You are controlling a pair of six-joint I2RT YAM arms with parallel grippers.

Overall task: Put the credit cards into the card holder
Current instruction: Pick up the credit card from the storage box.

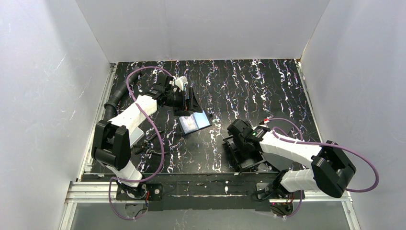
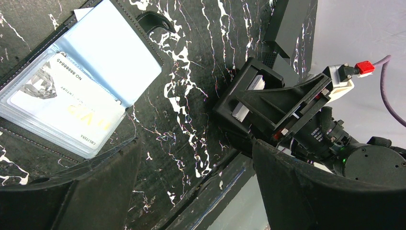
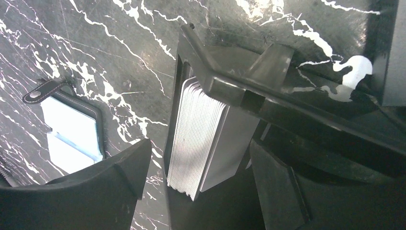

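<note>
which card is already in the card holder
The pale VIP card with the diamond picture, under the clear sleeve of the open card holder. The other cards stand stacked in the black rack.

We see bare black white-veined marble counter [image 1: 218, 135] between the open black fold-over card holder [image 1: 195, 123] and the black plastic rack [image 1: 242, 159], whose walls and slanted crossbar hem the upright stack of white cards [image 3: 196, 129], with the wide-spread right tool [image 3: 198, 158] above it.

- Card rack [image 1: 244, 160]: on the table [image 1: 277, 91] by its near edge; credit cards [image 3: 196, 139] stand on edge inside.
- Card holder [image 1: 195, 123]: open, behind and left of the rack.
</note>
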